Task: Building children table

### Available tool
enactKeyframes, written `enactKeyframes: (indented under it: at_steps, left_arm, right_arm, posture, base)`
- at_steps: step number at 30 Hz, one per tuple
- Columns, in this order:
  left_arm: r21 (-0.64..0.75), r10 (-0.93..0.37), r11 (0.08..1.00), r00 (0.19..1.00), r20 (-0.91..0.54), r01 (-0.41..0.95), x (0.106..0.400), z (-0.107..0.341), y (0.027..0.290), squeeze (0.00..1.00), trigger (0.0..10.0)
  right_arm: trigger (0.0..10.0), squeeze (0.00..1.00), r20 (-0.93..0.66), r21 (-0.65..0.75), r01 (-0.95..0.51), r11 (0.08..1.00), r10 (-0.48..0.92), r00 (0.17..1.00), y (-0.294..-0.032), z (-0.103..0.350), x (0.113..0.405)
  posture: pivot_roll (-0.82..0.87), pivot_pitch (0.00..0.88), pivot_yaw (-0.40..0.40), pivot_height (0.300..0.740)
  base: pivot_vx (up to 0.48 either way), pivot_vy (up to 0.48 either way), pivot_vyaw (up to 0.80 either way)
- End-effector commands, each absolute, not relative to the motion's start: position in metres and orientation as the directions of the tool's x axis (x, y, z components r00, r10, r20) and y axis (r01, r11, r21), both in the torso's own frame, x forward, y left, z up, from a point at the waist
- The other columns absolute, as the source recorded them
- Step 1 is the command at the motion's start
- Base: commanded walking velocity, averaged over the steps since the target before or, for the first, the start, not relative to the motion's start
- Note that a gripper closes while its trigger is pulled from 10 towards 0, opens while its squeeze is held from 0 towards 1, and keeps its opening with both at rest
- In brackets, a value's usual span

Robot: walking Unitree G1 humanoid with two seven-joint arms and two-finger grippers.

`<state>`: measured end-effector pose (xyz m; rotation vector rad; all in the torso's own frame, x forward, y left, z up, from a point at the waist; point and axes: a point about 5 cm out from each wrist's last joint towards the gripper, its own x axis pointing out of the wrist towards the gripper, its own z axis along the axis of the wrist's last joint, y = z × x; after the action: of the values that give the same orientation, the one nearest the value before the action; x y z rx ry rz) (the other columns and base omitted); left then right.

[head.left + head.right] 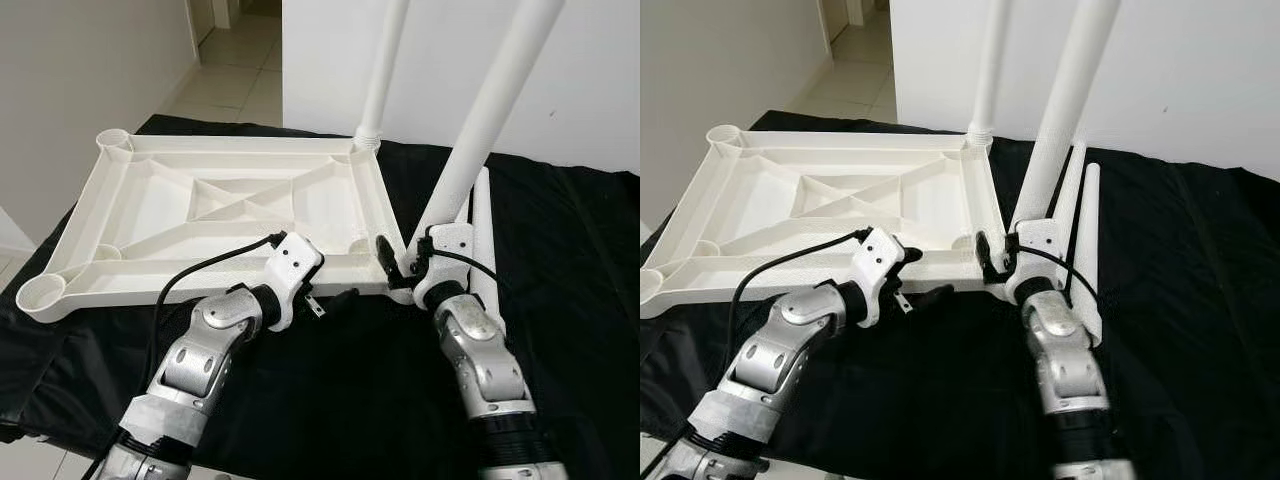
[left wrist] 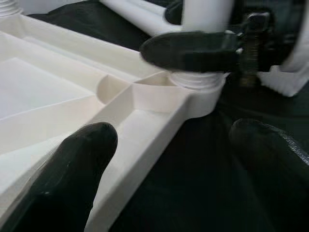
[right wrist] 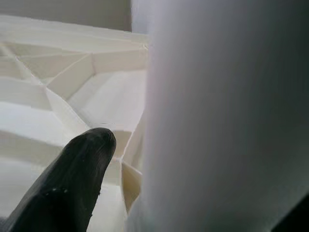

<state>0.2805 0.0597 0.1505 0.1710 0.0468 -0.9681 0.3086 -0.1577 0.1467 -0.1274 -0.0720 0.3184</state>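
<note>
1. One white tabletop (image 1: 230, 215) lies underside-up on the black cloth (image 1: 560, 300).
2. Two legs stand in its right corners; two lie beside.
3. Right gripper (image 1: 405, 262) is open around the near leg (image 1: 480, 140).
4. Left gripper (image 1: 335, 300) gapes, empty, at the near edge.

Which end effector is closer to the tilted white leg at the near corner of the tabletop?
The right end effector: it is open around the tilted leg at its base. The left end effector is open beside the tabletop edge, apart from the leg.

Open cloth (image 1: 330, 400) between the arms; upright legs (image 1: 490, 120) and tabletop (image 1: 215, 205) blocking the far side.
</note>
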Motion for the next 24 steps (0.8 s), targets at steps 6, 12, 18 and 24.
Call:
enactKeyframes:
  at_steps: [6,12,18,24]
  left_arm:
    - [0.134,-0.834,0.524,0.539,-0.119,0.841,0.273,0.149,0.055,0.0,10.0]
    - [0.142,-0.839,0.515,0.531,-0.118,0.846,0.273,0.149,0.053,0.0,10.0]
    - [0.144,-0.835,0.525,0.54,-0.103,0.839,0.274,0.153,0.051,0.0,10.0]
    - [0.137,-0.842,0.517,0.531,-0.1,0.845,0.272,0.153,0.047,0.0,10.0]
  right_arm:
    - [10.0,0.0,0.039,-0.175,-0.4,0.899,0.413,0.91,-0.17,0.144,0.315]
    - [5.2,0.0,0.015,-0.205,-0.432,0.878,0.444,0.896,-0.174,0.14,0.322]
    - [0.0,0.0,0.029,-0.185,-0.447,0.875,0.46,0.888,-0.175,0.137,0.325]
    - [0.0,0.0,0.047,-0.158,-0.462,0.872,0.474,0.879,-0.171,0.136,0.323]
  posture:
    - [-0.03,0.026,-0.024,0.74]
    - [-0.03,0.025,-0.022,0.74]
    - [-0.02,0.027,-0.022,0.74]
    - [-0.03,0.026,-0.019,0.74]
  base:
    - [0.0,0.0,0.0]
    - [0.0,0.0,0.0]
    - [0.0,0.0,0.0]
    - [0.0,0.0,0.0]
